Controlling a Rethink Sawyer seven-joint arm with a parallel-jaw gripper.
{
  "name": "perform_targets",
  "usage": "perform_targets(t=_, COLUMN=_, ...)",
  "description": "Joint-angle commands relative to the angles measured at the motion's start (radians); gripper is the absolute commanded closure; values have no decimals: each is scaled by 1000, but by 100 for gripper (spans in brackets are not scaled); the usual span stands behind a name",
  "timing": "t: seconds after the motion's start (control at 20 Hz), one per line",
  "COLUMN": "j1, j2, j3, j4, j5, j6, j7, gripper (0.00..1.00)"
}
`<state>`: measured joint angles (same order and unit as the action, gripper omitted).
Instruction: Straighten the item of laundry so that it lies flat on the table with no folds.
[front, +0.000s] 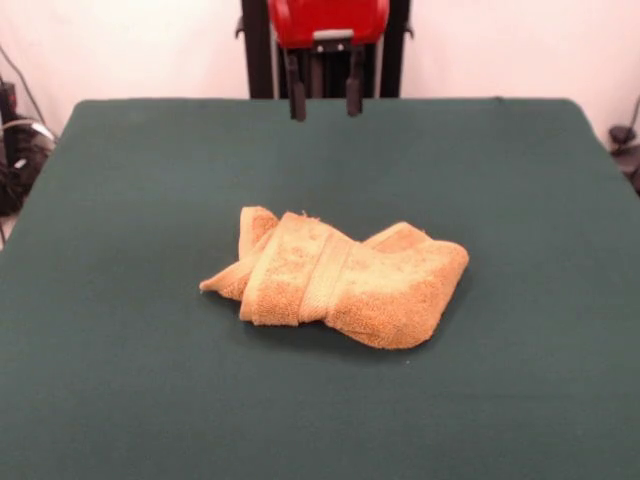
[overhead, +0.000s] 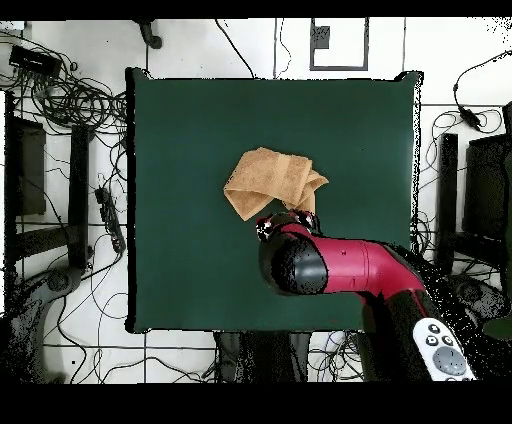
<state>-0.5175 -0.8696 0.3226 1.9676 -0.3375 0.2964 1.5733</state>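
The orange-tan towel (front: 345, 280) lies bunched and folded over itself near the middle of the green table (front: 120, 380). A flat woven band runs across its top, and one corner sticks out to the left. No care tag shows. My gripper (front: 325, 103) hangs over the table's middle, just behind and above the towel. Its two dark fingers (front: 297, 98) stand apart with nothing between them. In the overhead view the towel (overhead: 268, 180) lies just beyond the red arm's head (overhead: 292, 262), which covers the towel's near edge and hides the gripper.
The red arm (overhead: 370, 268) reaches in over the table's (overhead: 180, 120) lower right part in the overhead view. Cables and dark equipment (overhead: 60, 100) lie on the floor around the table. The black pedestal (front: 258, 50) stands behind the far edge.
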Motion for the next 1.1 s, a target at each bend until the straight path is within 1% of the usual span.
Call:
perform_targets(t=0.05, j1=-43, j2=40, j3=192, j4=-22, j5=-92, j6=-116, j7=-38, gripper=0)
perform_targets(t=0.25, j1=-108, j2=80, j3=257, j4=3, j5=-154, j6=-161, j7=-50, gripper=0)
perform_targets(t=0.35, j1=-148, j2=91, j3=298, j4=17, j5=-175, j6=-164, j7=-56, gripper=0)
perform_targets(t=0.4, j1=-163, j2=91, j3=313, j4=20, j5=-180, j6=-157, j7=-56, gripper=0)
perform_targets(t=0.55, j1=-180, j2=101, j3=307, j4=4, j5=-224, j6=-103, j7=-89, gripper=0)
perform_targets(t=0.85, j1=-283, j2=168, j3=350, j4=5, j5=-313, j6=-46, j7=-157, gripper=0)
perform_targets(t=1.05, j1=-353, j2=163, j3=420, j4=32, j5=-322, j6=-19, j7=-160, gripper=0)
perform_targets(t=1.1, j1=-362, j2=150, j3=448, j4=40, j5=-312, j6=-12, j7=-157, gripper=0)
